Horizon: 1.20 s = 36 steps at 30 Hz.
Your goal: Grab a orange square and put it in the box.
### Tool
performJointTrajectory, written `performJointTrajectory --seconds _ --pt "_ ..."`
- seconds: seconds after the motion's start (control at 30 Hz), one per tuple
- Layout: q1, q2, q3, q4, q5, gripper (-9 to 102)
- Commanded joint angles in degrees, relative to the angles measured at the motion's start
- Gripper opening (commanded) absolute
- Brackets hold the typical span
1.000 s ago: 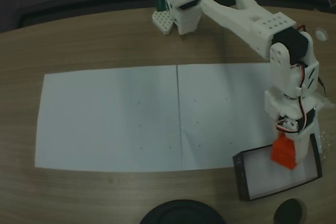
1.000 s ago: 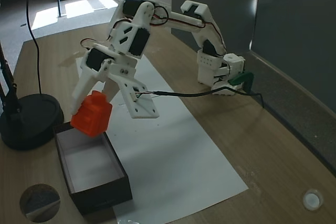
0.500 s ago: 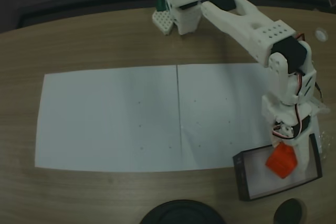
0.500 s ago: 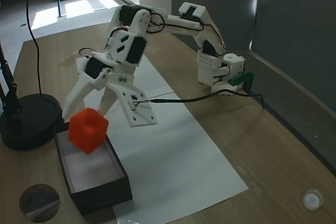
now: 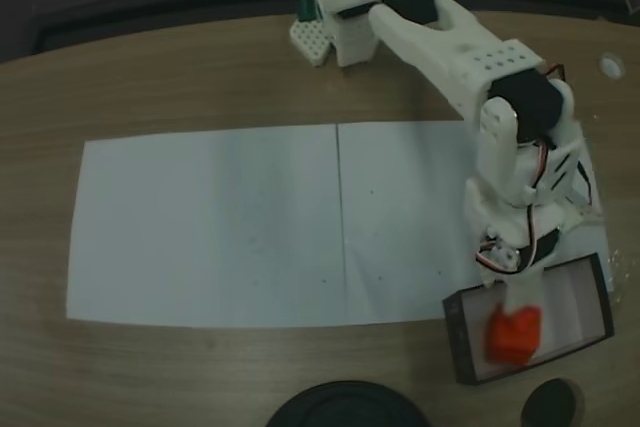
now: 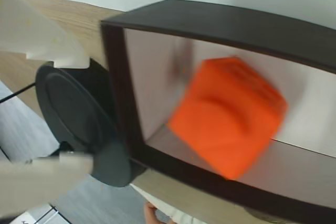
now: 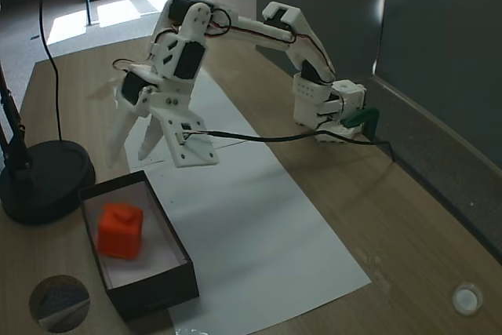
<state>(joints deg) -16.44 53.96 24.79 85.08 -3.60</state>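
Claw: the gripper (image 7: 133, 140) hangs above the table with its two white fingers spread wide apart and nothing between them; the fingertips point down toward the far end of the box.
Fingers: in the wrist view one white finger (image 6: 37, 35) shows at the upper left edge, blurred.
Orange square: the orange square (image 7: 119, 230) sits inside the box, below the claw and a little nearer the onlooker in a fixed view, clear of both fingers. In a fixed view from above it (image 5: 513, 333) lies just under the claw's tip, toward the left part of the tray. In the wrist view it (image 6: 227, 115) looks blurred, tilted on a corner against the white floor.
Box: the box (image 7: 175, 260), black-walled and white inside, rests on the wooden table right under the claw; from above its rim (image 5: 455, 337) overlaps the edge of the white paper.
Paper: the white sheet (image 5: 210, 227) spreads out from the claw to the left in the view from above.
Round black base: a black disc (image 7: 43, 178) stands just beside the box, left of the claw in a fixed view; it (image 6: 73, 114) also shows beside the box wall in the wrist view.
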Motion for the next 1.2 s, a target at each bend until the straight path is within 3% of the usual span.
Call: performJointTrajectory --seconds 0.0,0.1,0.27,0.57,0.83,1.03,1.17 --pt "4.83 11.6 -8.88 5.62 -4.04 1" --pt "9.67 19.16 -14.41 13.97 -2.46 0" --pt "19.69 37.09 -11.16 14.41 4.31 0" --pt "25.84 74.79 32.34 13.71 4.39 0" --pt "26.37 105.12 65.92 3.34 -1.49 0" --pt "29.62 121.03 85.69 -14.77 -1.85 0" --pt "29.88 128.67 97.65 -19.51 -1.85 0"
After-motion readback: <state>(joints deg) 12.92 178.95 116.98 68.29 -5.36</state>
